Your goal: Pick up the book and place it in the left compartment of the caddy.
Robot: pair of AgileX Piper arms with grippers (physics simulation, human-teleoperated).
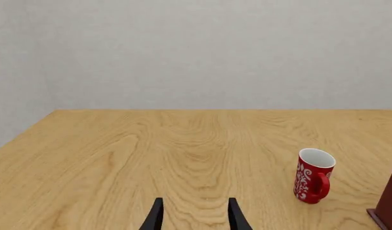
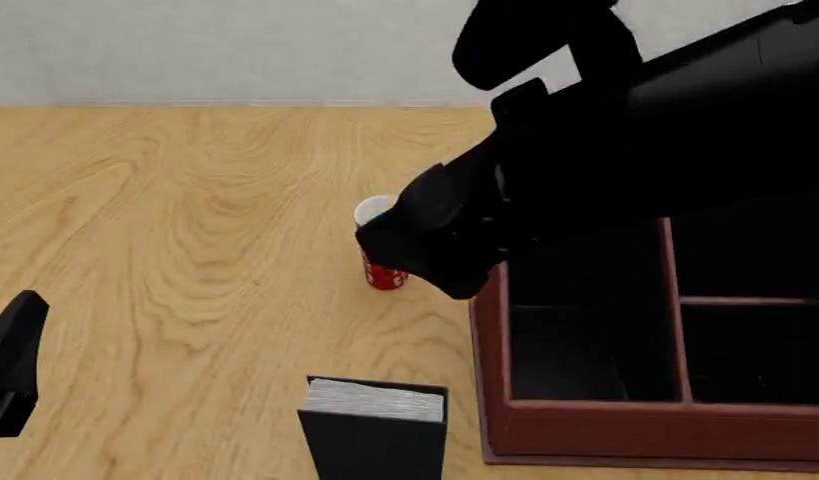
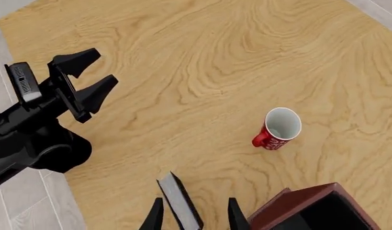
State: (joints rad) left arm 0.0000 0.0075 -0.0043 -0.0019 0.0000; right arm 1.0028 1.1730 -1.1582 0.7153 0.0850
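The black book [image 2: 373, 430] stands upright near the table's front edge, white-grey page edge up, just left of the caddy [image 2: 583, 432]. The caddy's long left compartment [image 2: 589, 340] shows only its black lining. In the right wrist view my right gripper [image 3: 194, 218] is open, hanging above the book [image 3: 180, 201], which lies between its fingertips in the picture, untouched. In the front view the right arm [image 2: 623, 170] hides its own gripper. My left gripper [image 1: 195, 218] is open over bare wood; it also shows as the left gripper [image 3: 103, 66] in the right wrist view.
A red mug [image 2: 380, 245] with white patterning stands upright behind the book, just left of the caddy's far corner. Part of the left arm [image 2: 9, 370] sits at the table's near left. The caddy's two small sections [image 2: 756, 350] are on its right side.
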